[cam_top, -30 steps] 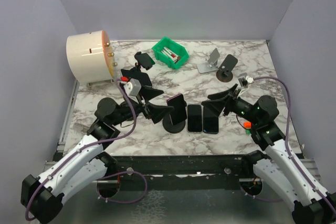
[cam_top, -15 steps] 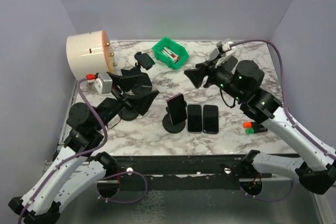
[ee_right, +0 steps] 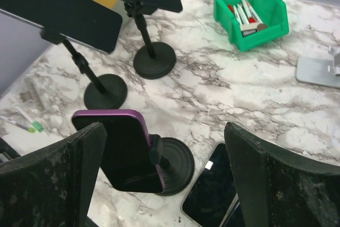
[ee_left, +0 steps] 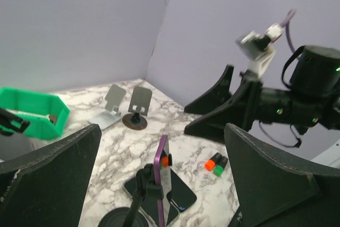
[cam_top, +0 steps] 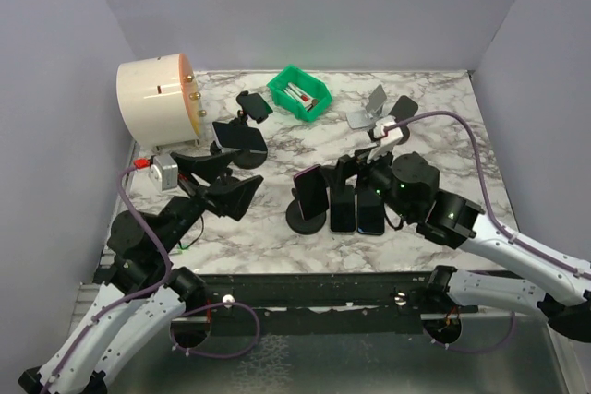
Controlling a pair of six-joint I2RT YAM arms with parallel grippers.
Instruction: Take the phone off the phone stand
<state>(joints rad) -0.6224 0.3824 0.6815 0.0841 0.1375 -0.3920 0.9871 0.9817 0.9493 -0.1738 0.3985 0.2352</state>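
Purple-cased phone (ee_right: 122, 152) sits clamped in its black round-based stand (ee_right: 178, 160), so the right hand (ee_right: 162, 131) hovers wide above; left hand (ee_left: 162, 128) equally wide.

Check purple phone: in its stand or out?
In. The purple phone stands upright, held in the clamp of the black round-base stand.

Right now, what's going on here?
A two-armed robot is meant to take the phone off its stand. The right gripper hovers open over the phone, which is still clipped in the stand. The left gripper hangs open to the left, holding nothing. Beside the stand, two more phones lie flat.
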